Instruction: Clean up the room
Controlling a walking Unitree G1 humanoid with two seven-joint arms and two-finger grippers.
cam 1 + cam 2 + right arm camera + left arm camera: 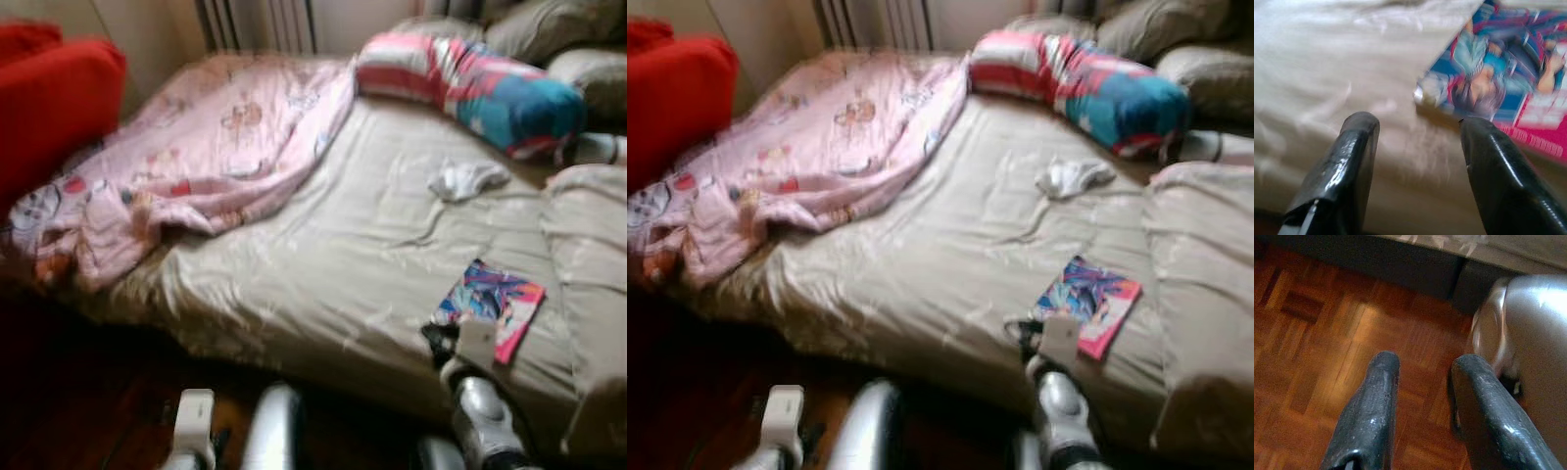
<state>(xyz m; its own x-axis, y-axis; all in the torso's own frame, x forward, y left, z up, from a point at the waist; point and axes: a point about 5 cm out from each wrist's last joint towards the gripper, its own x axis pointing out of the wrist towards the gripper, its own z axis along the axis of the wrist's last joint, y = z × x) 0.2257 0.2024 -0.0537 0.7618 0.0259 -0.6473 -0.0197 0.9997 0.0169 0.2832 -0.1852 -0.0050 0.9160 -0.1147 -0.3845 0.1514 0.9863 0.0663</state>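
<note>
Bed [333, 245] with a beige sheet, seen from its near edge; the head views are blurred and fine detail is lost. A pink printed blanket [196, 157] lies crumpled over the bed's left part, its near end drooping over the edge. A striped pillow [470, 83] in pink, white and teal lies across the far side, with grey pillows [549, 29] behind it, cut off by the frame. A small white cloth [465, 179], perhaps a sock, lies on the sheet just before the striped pillow. A book [490, 304] with a blue and pink cover lies flat near the bed's near right edge; its title cannot be read. Red seat [49, 98] at far left, partly out of frame.

Right pincer [1418, 132] hangs over the sheet at the book's near corner, its fingers [1352, 147] spread apart with nothing between them; one fingertip overlaps the cover's edge, contact uncertain. Left pincer [1422, 367] hangs low over the parquet floor [1327, 333] beside the bed base, fingers apart and empty
</note>
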